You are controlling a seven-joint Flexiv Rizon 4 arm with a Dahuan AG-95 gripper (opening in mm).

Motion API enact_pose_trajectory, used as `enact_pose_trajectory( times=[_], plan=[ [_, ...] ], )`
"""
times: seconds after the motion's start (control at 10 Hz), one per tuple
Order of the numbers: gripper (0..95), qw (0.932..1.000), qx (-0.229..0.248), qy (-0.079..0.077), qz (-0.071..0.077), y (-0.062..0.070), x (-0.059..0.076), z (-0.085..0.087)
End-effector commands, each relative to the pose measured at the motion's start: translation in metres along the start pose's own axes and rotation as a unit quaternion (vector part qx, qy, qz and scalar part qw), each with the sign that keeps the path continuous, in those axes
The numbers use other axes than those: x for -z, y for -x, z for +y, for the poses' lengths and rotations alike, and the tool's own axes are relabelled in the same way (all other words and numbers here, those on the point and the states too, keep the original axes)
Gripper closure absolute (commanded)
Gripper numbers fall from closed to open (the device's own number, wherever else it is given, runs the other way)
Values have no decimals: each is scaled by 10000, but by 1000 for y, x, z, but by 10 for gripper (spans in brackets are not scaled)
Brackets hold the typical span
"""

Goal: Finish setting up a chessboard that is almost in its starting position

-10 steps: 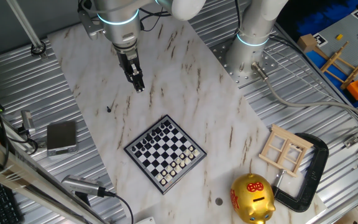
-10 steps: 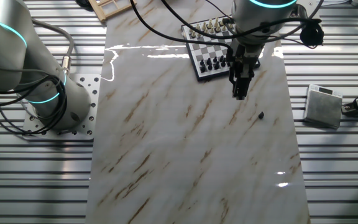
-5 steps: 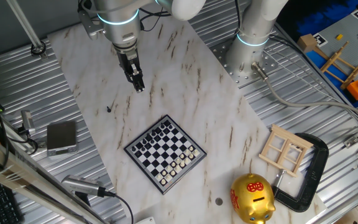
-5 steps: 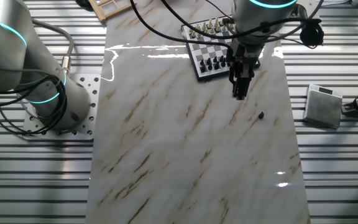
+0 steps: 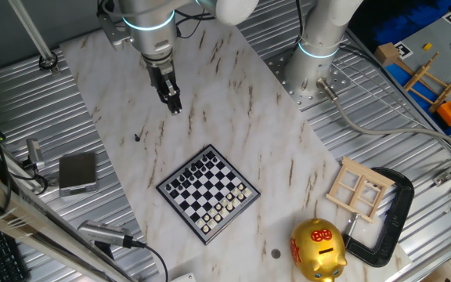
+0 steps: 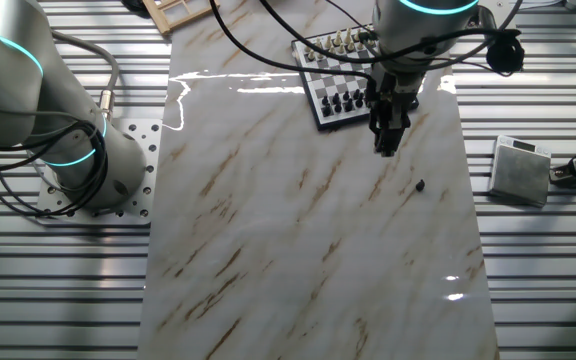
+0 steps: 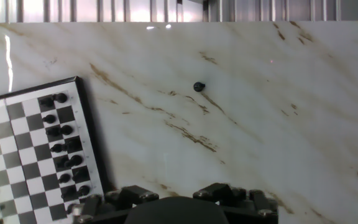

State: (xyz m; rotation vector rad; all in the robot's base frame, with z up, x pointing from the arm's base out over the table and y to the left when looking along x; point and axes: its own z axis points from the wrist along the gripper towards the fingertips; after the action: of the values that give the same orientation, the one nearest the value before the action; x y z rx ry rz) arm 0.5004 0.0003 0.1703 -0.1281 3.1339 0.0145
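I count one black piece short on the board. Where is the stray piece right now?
The stray black piece lies alone on the marble table, off the chessboard. In the hand view it sits up and right of the board's corner, ahead of the gripper.

— What sits on the left?

— The chessboard, cut off by the left and bottom edges. Its dark rim runs slantwise down the marble tabletop, and black pieces stand on the two files nearest that rim.

— Anything off the board?

— One small black piece, alone on the marble, well apart from the rim, toward the top middle.

— And the gripper?

— Only its dark base shows at the bottom edge; the fingertips can't be made out.
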Motion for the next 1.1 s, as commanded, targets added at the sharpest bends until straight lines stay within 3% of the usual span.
enact_pose_trajectory(
  times=[0.1,0.9,1.1],
  plan=[
    [950,9996,269,18,-22,-1,0,0],
    [950,9995,299,17,-20,-1,0,0],
    [950,9985,550,42,-28,-1,0,0]
  ],
)
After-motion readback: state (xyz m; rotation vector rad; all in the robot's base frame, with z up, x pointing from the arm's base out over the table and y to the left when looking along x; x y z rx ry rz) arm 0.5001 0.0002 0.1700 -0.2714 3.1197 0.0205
